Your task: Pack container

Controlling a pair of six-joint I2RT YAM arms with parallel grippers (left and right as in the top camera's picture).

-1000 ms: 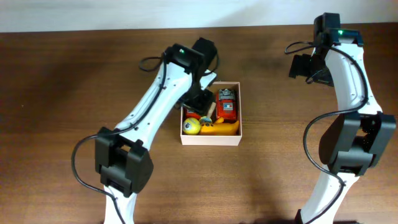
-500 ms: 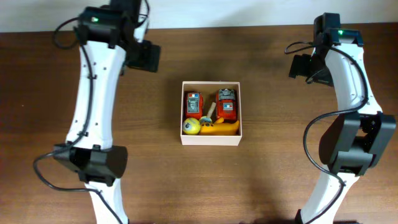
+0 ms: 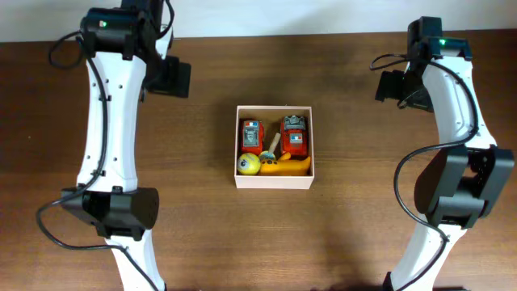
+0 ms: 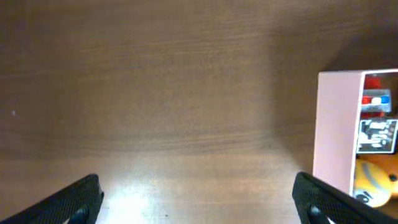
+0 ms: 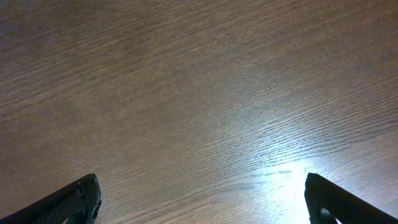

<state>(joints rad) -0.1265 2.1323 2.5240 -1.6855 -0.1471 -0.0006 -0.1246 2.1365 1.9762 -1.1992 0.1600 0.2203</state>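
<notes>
"How much of the container (image 4: 336,130) does the left wrist view give?"

"Only one white wall and a thin strip of the inside. The picture's right edge cuts off the rest. A red toy (image 4: 375,99) and a yellow ball (image 4: 372,182) show only in part."

"And the jaws?"

"In both wrist views just the dark fingertips (image 4: 78,199) poke in at the bottom corners, cut by the lower edge. Overhead, near the desk's far edge, they're too small and dark to read."

"Anything else unclear?"

"The tan piece (image 3: 275,145) between the red toys overhead. I can't tell what it is."
</notes>
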